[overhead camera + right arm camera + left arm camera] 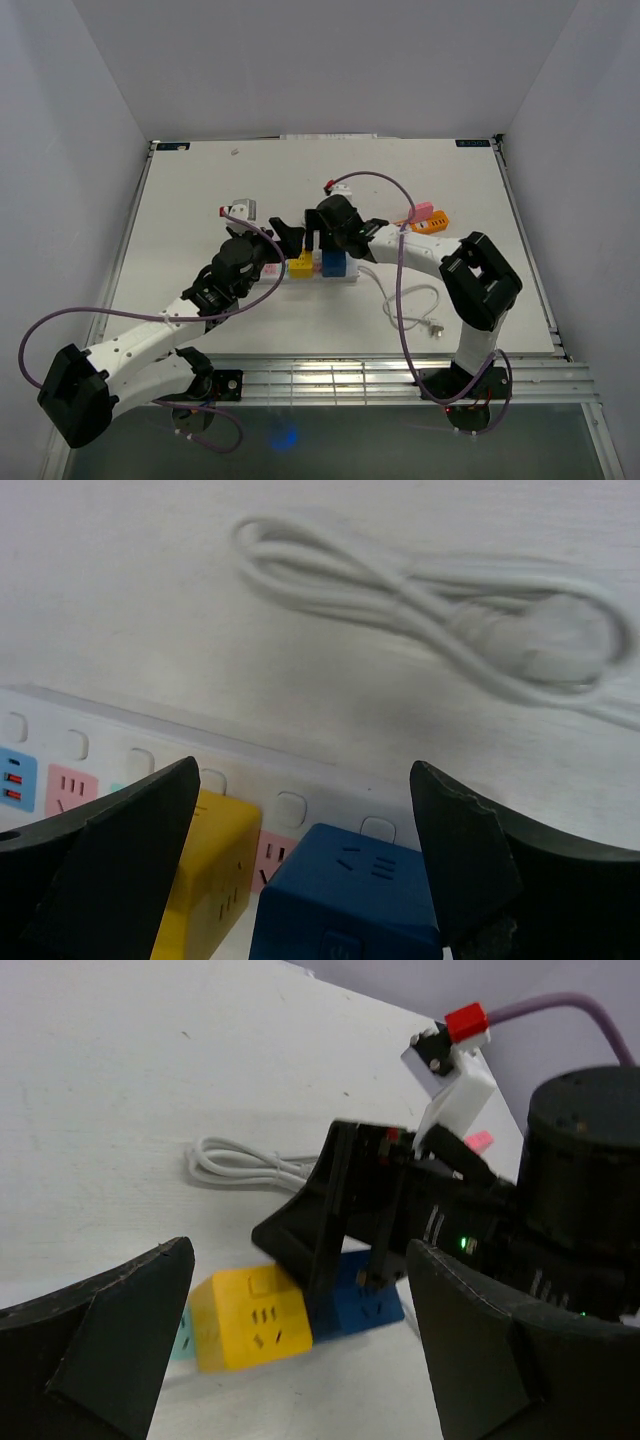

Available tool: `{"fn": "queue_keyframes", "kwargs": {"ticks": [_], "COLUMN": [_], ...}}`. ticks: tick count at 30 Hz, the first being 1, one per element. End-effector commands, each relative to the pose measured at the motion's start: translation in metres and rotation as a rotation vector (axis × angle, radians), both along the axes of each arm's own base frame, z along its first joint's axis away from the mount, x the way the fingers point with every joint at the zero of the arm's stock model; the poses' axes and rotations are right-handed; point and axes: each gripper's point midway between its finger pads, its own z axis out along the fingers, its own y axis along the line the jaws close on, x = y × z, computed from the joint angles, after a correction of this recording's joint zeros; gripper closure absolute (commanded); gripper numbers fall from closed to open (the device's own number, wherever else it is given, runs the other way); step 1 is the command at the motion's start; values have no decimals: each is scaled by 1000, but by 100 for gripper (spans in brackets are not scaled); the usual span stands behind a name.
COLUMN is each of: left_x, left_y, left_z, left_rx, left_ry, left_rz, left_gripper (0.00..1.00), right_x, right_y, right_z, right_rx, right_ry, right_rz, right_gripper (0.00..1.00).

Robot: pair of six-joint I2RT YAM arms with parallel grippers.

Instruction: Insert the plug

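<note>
A blue cube plug (345, 900) stands on the white power strip (100, 750), right beside a yellow cube plug (205, 880). My right gripper (300, 830) is open and straddles the blue cube from above, with a gap on its yellow-cube side. In the top view the blue cube (333, 263) and yellow cube (300, 265) sit mid-table under both grippers. My left gripper (300, 1260) is open and empty, hovering high just in front of the yellow cube (250, 1330) and blue cube (375, 1305). The left gripper (283, 243) is just left of the right gripper (330, 248).
A coiled white cable (415, 300) lies to the right of the strip, its plug end near the table's front edge. Orange and pink blocks (430, 218) sit behind the right arm. A teal piece (182, 1335) next to the yellow cube is mostly hidden by my left finger.
</note>
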Motion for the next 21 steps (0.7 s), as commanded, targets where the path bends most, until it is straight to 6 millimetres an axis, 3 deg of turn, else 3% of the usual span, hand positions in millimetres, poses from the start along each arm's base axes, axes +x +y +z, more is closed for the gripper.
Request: {"fn": "queue_keyframes", "kwargs": {"ticks": [1, 4, 12, 17, 21], "left_x": [7, 8, 14, 12, 12], "left_y": [29, 29, 18, 20, 20], "left_z": [7, 6, -4, -1, -1], "left_rx": [4, 4, 39, 34, 35], "left_ry": [7, 11, 48, 38, 36], "left_rz": [152, 154, 126, 130, 127], "left_gripper": [2, 2, 2, 2, 2], "right_x": [-36, -37, 1, 27, 41], "right_y": [79, 79, 20, -9, -4], "right_z": [25, 32, 64, 53, 39], "right_rx": [101, 38, -1, -155, -237], "right_ry": [-13, -35, -158, -207, -217], "right_rz": [240, 242, 121, 155, 192], "right_gripper": [10, 10, 10, 10, 10]}}
